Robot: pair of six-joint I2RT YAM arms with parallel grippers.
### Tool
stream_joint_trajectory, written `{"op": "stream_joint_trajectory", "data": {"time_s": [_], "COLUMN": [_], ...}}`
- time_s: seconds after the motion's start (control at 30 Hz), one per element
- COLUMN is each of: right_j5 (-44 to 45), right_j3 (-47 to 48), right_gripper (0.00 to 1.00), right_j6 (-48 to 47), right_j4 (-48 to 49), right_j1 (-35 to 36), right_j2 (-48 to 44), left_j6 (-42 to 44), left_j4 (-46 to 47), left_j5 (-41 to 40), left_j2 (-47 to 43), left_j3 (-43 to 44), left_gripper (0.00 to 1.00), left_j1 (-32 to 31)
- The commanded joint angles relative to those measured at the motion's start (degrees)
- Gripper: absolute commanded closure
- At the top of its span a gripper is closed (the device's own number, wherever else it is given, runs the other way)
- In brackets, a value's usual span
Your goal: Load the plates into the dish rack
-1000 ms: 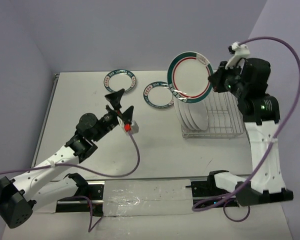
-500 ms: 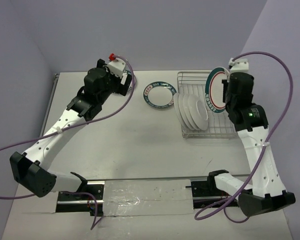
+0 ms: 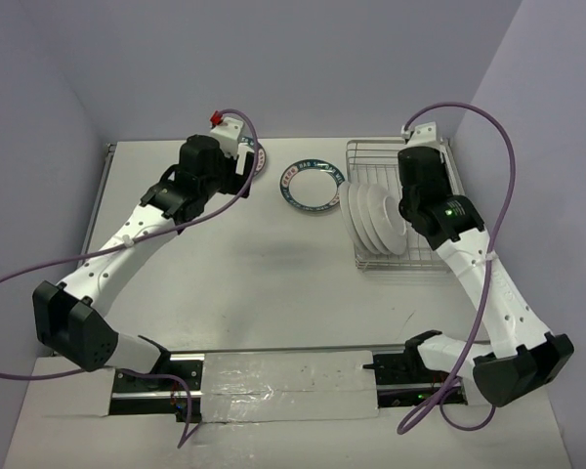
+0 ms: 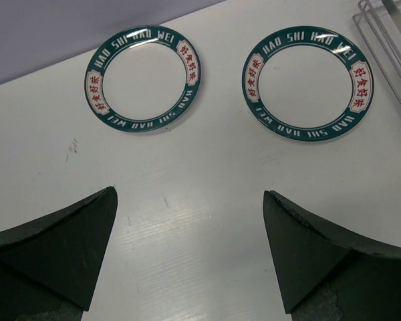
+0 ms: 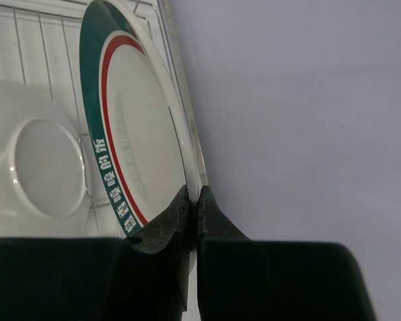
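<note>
Now, right hand (image 5: pixel 194 200): clenched on rim of upright plate (image 5: pixel 130 134), seemingly inside the dish rack (image 3: pixel 371 144), beside racked plates (image 5: pixel 43 167).
Left hand (image 4: pixel 188 194): released, nearer the two flat plates (image 4: pixel 145 85) ahead on the table (image 4: pixel 40 174).

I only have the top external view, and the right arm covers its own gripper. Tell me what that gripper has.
Observer: In the right wrist view, the right gripper is shut on the rim of a green-and-red banded plate standing on edge.
Operator: Give me what is next to it.
Observer: A white plate underside stands beside it, with the dish rack wires behind both.
Operator: Now the left gripper.
Observer: Its wrist view shows the left gripper open above the table, with two green-rimmed plates lying flat ahead of it.
</note>
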Motion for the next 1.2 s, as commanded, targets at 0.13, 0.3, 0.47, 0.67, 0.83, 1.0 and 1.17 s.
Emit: {"op": "stream_joint_trajectory", "data": {"time_s": [0.13,0.3,0.47,0.67,0.83,1.0,1.17], "right_j5": [5.8,9.3,11.1,11.7,13.7,14.1,12.9], "right_j3": [0.2,-1.4,-2.5,-2.4,-2.7,-2.5,-2.9], "right_gripper": [1.00,1.00,1.00,1.00,1.00,1.00,1.00], "right_j6": [1.8,1.5,0.4,1.1,1.2,1.3,2.2], "right_j4": [1.8,2.2,2.2,-0.3,0.4,0.4,-0.6], "right_j1": [4.0,5.5,6.9,7.6,7.8,7.5,7.5], "right_j2": [3.3,5.7,7.0,9.0,8.9,8.5,8.9], "left_j6": [-2.5,-2.4,-2.3,-2.2,-1.9,-1.9,-1.7], "left_j4": [-0.8,-0.9,-0.9,-0.9,-0.8,-0.7,-0.7], "left_j5": [-1.5,-1.8,-1.9,-2.2,-2.5,-2.5,-2.5], "left_j2": [1.7,1.7,2.3,2.8,2.9,3.0,3.3], "left_j3": [2.2,1.9,2.2,2.6,2.4,2.1,2.4], "left_gripper": [0.01,0.01,0.01,0.01,0.01,0.01,0.01], "left_j1": [0.7,0.9,0.9,0.9,0.9,1.0,0.9]}}
